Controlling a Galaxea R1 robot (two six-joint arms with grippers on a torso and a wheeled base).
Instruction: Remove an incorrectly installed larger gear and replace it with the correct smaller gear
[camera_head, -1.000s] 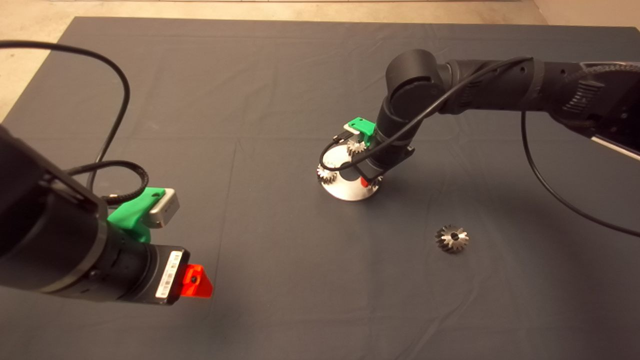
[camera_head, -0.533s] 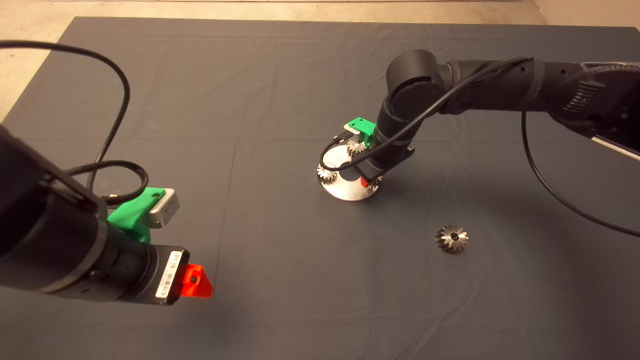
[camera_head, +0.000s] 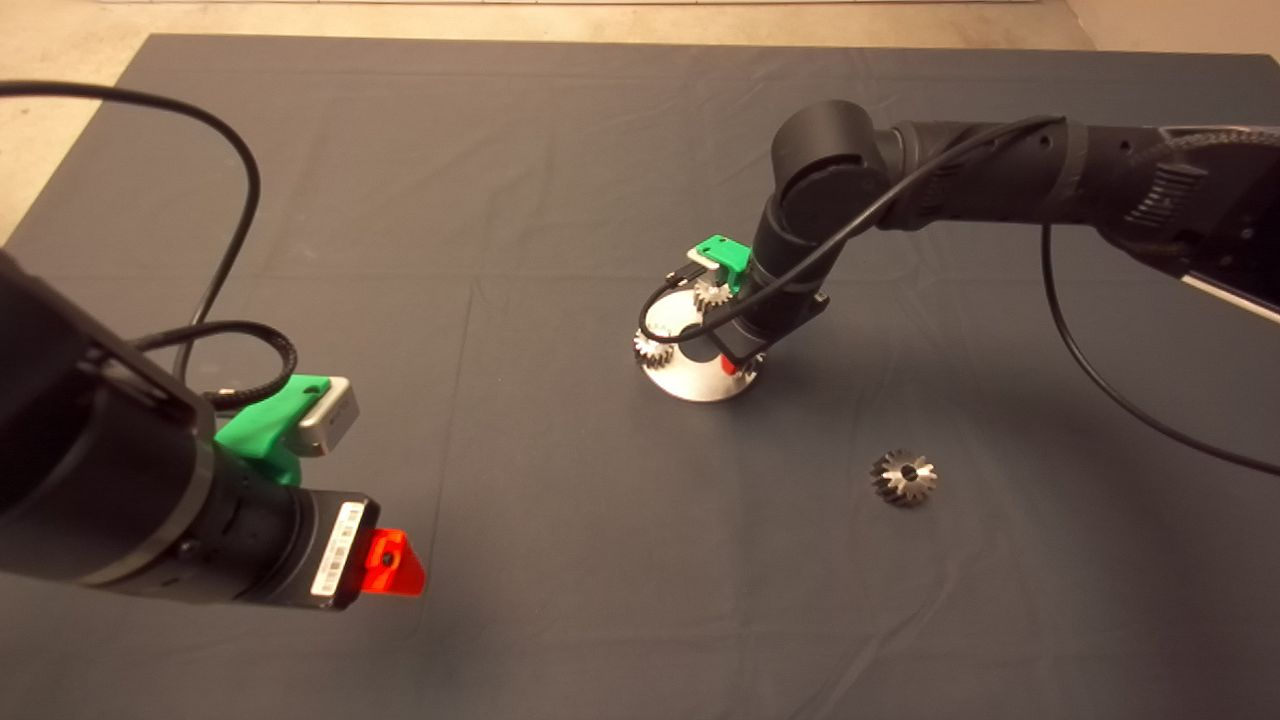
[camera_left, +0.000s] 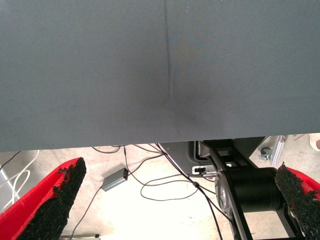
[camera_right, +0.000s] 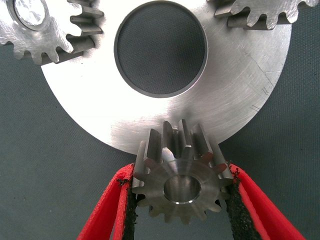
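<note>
Right wrist view: right gripper (camera_right: 180, 200) jaws clamp the smaller gear (camera_right: 182, 177) across its teeth, at the plate (camera_right: 235, 105) rim's 6 o'clock. Solid steel, likely heavy and slick; a flank grip looks right. Left gripper (camera_head: 385, 560) idles at 8 o'clock, jaws spread and empty.

The larger gear (camera_head: 904, 477) lies flat on the dark mat, alone and well apart from everything else. It is a shiny silver cone with about a dozen pointed teeth fanning outward and a dark centre hole facing up.

The smaller gear (camera_right: 183, 181) is silvery steel with short straight teeth, a smooth bright top face and a round centre hole (its bore looks clean and empty). It sits upright between two black pads that press its toothed sides, its far teeth overlapping the rim of a round metal plate (camera_right: 235, 95).
</note>
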